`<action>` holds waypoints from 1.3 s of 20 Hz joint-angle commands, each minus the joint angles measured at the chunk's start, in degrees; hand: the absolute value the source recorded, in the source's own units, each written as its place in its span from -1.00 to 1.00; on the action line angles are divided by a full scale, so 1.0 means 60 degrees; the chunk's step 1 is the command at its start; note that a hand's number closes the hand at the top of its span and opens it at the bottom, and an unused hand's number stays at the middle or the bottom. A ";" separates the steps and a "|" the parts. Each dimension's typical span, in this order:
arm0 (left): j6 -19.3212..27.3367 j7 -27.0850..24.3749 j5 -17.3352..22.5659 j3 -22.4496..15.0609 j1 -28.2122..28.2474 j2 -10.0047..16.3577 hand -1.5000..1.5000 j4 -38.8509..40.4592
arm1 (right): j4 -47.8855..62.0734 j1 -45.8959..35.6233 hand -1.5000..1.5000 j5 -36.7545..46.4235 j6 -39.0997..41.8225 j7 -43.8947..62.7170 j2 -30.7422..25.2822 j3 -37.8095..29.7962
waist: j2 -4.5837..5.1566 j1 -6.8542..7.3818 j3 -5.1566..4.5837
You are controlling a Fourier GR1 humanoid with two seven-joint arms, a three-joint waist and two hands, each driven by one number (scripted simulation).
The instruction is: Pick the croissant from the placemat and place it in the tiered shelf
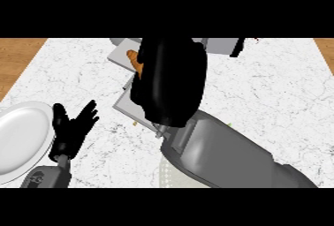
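My right hand (168, 84) is raised close to the view, seen from its back, over the grey tiered shelf (123, 54) at the counter's far middle. An orange piece of the croissant (135, 61) shows at the hand's left edge, above the shelf's upper tier; the fingers curl round it and hide the rest. The shelf's lower tier (125, 105) sticks out below the hand on the left. A strip of the pale placemat (167, 173) shows under my right forearm near the lower edge. My left hand (70, 126) rests open with fingers up at the lower left.
A white plate (23, 137) lies at the left edge, right beside my left hand. A grey block (222, 44) with a dark piece next to it stands at the back, right of the shelf. Wooden floor shows past the counter's far corners.
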 commanded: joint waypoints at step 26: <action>0.0218 -0.0026 -0.0038 0.0378 -0.0275 -0.0105 0.00 0.0065 | 0.6593 -0.6055 1.00 -0.2006 0.0332 0.1594 0.0140 -0.2525 | 0.0267 -0.0452 0.0025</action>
